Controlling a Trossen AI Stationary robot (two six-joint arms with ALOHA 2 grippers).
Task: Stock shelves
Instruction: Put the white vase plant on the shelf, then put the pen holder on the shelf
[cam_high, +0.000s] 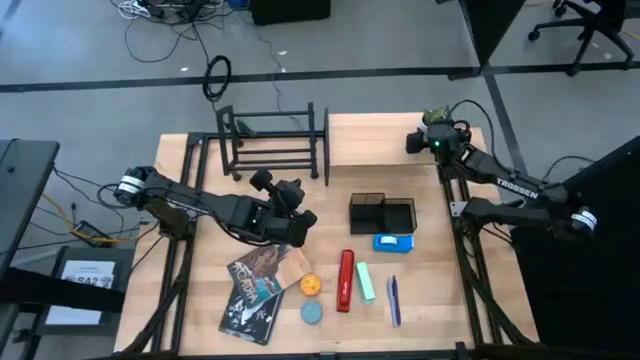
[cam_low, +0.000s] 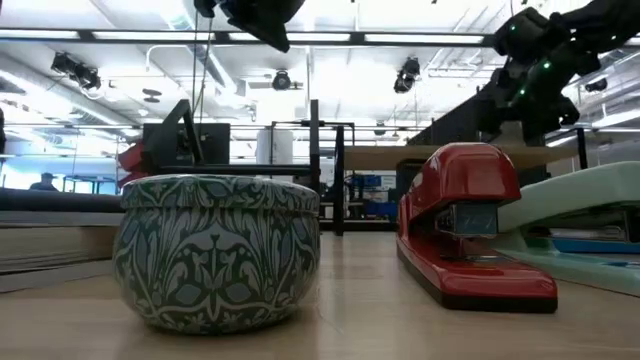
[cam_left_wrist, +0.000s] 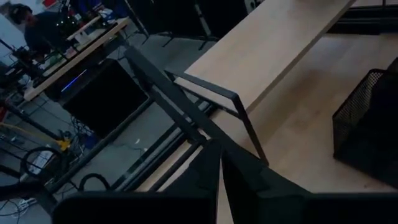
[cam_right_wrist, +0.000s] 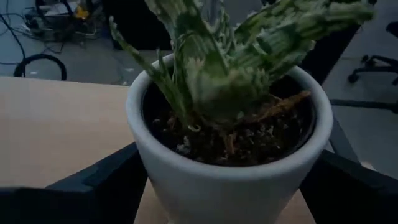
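Right wrist view: right claw (cam_right_wrist: 224, 180) pinching potted plant (cam_right_wrist: 230, 124) over wooden shelf (cam_high: 385, 140); left claw (cam_high: 290, 215) pressed together.

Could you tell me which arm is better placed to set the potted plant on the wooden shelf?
Right: the right gripper is shut on the potted plant above the wooden shelf; the left gripper hovers mid-table.

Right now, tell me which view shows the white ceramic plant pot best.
The right wrist view: the white ceramic plant pot fills it, between the right gripper's fingers. The high view shows only leaves; the other views show nothing of it.
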